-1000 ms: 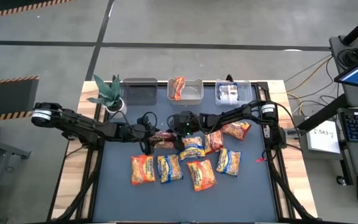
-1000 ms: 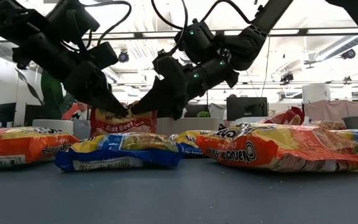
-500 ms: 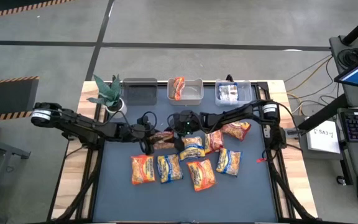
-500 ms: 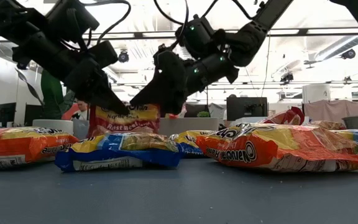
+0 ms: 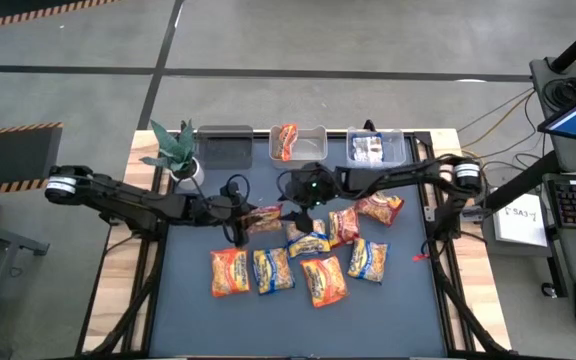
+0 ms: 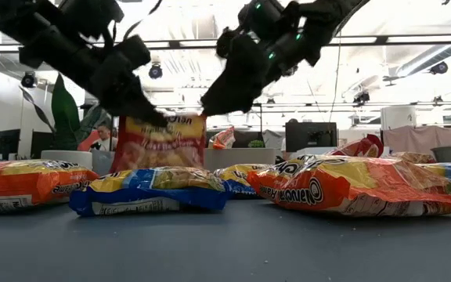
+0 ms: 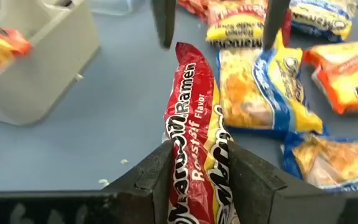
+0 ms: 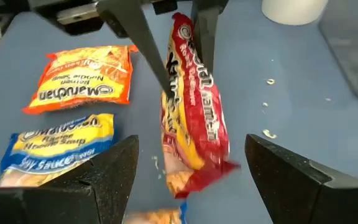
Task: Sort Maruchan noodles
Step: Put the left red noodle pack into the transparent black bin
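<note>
A dark red Maruchan noodles packet (image 7: 191, 93) stands on edge between the fingers of my left gripper (image 7: 199, 152), which is shut on it left of the table's middle (image 5: 246, 216). My right gripper (image 8: 191, 143) is open. It hangs just right of that packet (image 5: 290, 212) and higher, with its fingers apart from the packet. Several more packets lie flat on the mat: orange (image 5: 229, 272), blue-and-yellow (image 5: 273, 270) and dark red (image 5: 343, 225). The held packet's lower end is hidden in the low view behind a blue packet (image 6: 151, 192). My left gripper pinches the red packet's end nearest the table's left (image 7: 194, 163) between its two fingers, one on each flat face. The fingers come from the table's left, slanting down, and lie along the packet. The packet stands on edge and reaches away from the fingers toward the right gripper.
Three bins stand along the far edge: a dark one (image 5: 225, 146), a clear one (image 5: 313, 150) holding an orange packet, and a clear one (image 5: 388, 150) with something pale in it. A potted plant (image 5: 175, 150) stands at the far left.
My right gripper has risen and drawn back from the red packet toward the table's right. The red packet has come up with my left gripper and now stands taller behind the blue packet.
</note>
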`<state>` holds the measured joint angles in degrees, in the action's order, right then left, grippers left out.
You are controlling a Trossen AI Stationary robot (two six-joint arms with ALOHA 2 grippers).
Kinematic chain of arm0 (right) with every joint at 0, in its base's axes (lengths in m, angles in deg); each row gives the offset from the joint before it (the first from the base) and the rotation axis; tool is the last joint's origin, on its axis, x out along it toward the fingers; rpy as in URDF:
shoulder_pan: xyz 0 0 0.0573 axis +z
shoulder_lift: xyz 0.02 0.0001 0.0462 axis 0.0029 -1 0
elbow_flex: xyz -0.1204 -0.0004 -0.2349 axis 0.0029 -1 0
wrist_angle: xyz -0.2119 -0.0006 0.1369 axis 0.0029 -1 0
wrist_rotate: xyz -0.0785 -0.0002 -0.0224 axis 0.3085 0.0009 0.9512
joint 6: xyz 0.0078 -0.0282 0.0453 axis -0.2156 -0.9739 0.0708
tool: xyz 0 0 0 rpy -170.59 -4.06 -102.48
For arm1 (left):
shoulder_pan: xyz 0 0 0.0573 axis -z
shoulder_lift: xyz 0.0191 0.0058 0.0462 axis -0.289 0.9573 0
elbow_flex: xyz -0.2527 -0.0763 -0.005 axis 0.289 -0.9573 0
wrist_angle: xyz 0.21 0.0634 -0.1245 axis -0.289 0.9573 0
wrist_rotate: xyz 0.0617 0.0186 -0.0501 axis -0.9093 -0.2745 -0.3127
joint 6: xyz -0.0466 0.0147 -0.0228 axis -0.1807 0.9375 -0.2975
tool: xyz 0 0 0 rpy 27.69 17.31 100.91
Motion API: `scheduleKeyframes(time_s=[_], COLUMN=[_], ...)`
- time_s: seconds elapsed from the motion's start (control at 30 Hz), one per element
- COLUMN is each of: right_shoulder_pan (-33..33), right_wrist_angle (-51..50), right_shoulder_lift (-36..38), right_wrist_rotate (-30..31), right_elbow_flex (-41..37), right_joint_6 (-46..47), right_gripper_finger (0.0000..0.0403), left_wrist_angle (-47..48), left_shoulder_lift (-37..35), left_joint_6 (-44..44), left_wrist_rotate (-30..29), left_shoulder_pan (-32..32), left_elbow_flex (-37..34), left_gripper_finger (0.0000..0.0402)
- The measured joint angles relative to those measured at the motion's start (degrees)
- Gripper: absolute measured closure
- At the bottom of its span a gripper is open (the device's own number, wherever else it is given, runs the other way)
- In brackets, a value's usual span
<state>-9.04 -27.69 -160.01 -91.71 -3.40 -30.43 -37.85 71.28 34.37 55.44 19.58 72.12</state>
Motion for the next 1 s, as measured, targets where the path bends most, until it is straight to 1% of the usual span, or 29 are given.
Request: scheduleKeyframes(time_s=[0.13,0.3,0.43,0.5,0.6,0.77,0.9,1.0], right_shoulder_pan=[-1.55,-4.25,-6.79,-7.86,-8.99,-9.85,-11.09,-11.73], right_wrist_angle=[-2.61,-2.44,-2.29,-1.36,2.33,9.05,13.16,13.22], right_shoulder_lift=[5.65,13.22,18.98,21.42,24.43,27.31,28.81,29.04], right_wrist_rotate=[0.01,0.01,0.01,0.05,0.05,0.03,0.04,0.13], right_elbow_flex=[-1.53,-4.66,-6.6,-7.84,-10.93,-16.86,-18.5,-18.54], right_joint_6=[-2.3,-4.92,-5.45,-5.51,-5.51,-5.91,-5.86,-5.94], right_gripper_finger=[0.0128,0.0127,0.0128,0.013,0.0135,0.0141,0.0145,0.0144], left_wrist_angle=[5.15,12.85,17.46,18.26,18.45,18.51,18.46,18.21], left_shoulder_lift=[-1.21,-1.5,-1.61,-1.62,-1.63,-1.52,-0.86,0.71], left_joint_6=[1.91,5.96,7.46,7.73,7.65,2.97,-3.04,-7.52], left_wrist_rotate=[-4.88,-14.43,-21.53,-24.89,-27.98,-35.2,-35.66,-35.71], left_shoulder_pan=[0.0,-0.4,-2.7,-4.76,-9.08,-17.21,-23.52,-27.01], left_elbow_flex=[4.11,10.61,15.29,16.82,18.23,18.69,18.35,18.3], left_gripper_finger=[0.0287,0.0288,0.0288,0.0288,0.0288,0.0288,0.0288,0.0288])
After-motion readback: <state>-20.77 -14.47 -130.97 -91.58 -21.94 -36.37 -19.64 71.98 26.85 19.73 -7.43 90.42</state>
